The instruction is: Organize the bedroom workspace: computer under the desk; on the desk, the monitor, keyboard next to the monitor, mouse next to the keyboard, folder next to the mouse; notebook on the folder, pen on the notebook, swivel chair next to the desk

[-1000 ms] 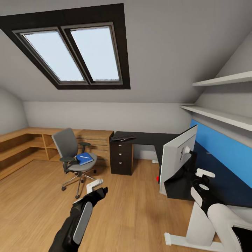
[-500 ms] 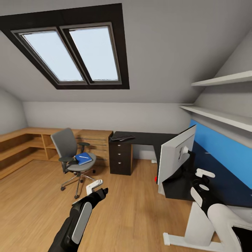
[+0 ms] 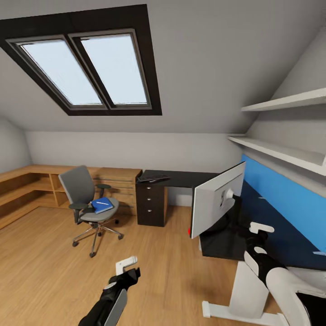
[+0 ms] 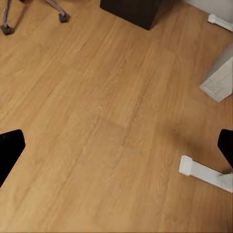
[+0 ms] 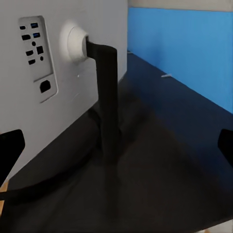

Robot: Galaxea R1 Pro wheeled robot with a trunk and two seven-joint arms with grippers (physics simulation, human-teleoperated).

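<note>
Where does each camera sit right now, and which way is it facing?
Head: high on the robot, facing the swivel chair, desk and monitor; both arms show.
Left wrist: on the left arm, looking down at the wood floor; dark fingers at the edges.
Right wrist: on the right arm, facing the monitor's back; fingers at the edges.
Shared: head and right wrist both see the monitor.

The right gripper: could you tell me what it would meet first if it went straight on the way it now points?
Probably the monitor's black neck, directly ahead between the open right gripper's fingers, though depth is uncertain.
</note>
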